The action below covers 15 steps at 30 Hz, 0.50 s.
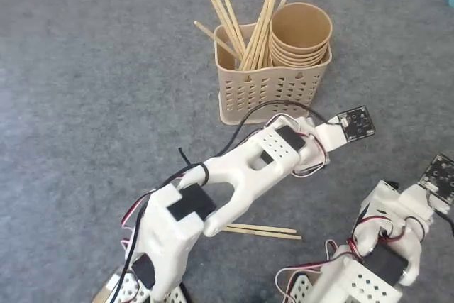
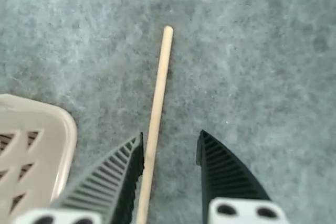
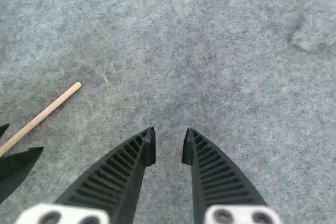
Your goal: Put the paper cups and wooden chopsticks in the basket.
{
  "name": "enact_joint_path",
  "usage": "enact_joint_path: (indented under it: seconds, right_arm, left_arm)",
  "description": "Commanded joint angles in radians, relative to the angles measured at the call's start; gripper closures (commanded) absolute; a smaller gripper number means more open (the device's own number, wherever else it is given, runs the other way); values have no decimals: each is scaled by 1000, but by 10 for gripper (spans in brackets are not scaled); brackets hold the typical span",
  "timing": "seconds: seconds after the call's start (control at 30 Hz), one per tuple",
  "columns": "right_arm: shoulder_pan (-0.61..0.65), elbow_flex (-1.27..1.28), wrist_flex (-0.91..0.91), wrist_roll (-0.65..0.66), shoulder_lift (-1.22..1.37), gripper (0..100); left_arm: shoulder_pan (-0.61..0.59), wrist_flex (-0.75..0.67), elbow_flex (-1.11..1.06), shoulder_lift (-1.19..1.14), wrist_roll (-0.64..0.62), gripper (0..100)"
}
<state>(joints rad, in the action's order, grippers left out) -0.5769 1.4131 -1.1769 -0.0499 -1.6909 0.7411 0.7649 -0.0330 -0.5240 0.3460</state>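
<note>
A beige slotted basket (image 1: 269,94) stands at the back of the grey carpet, holding a stack of paper cups (image 1: 301,30) and several wooden chopsticks (image 1: 248,26). In the left wrist view my left gripper (image 2: 170,140) is open just above the carpet. A loose chopstick (image 2: 157,98) lies between its fingers, close against one finger, and the basket's corner (image 2: 31,145) is right beside it. My right gripper (image 3: 169,132) hangs over bare carpet, slightly open with nothing between its fingers. The tip of that chopstick (image 3: 52,108) lies off to its side.
Two more chopsticks (image 1: 262,230) lie side by side on the carpet, partly under the left arm (image 1: 284,150). The right arm (image 1: 397,225) is folded at the near right. Bare carpet stretches left of the basket.
</note>
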Motion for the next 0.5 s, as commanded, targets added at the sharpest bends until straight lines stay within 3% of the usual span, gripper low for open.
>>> enact_joint_path:
  seconds: [0.0,0.2,0.33,0.47]
  right_arm:
    - [-4,3,7,-5,-2,898]
    - [-4,5,7,5,-2,898]
    - [-4,5,7,6,-2,898]
    - [-4,5,7,6,-2,898]
  left_arm:
    - [-3,101,122,-17,6,844]
    - [-2,338,274,-109,8,868]
    - [0,396,363,-164,8,968]
    - [0,427,400,-189,8,979]
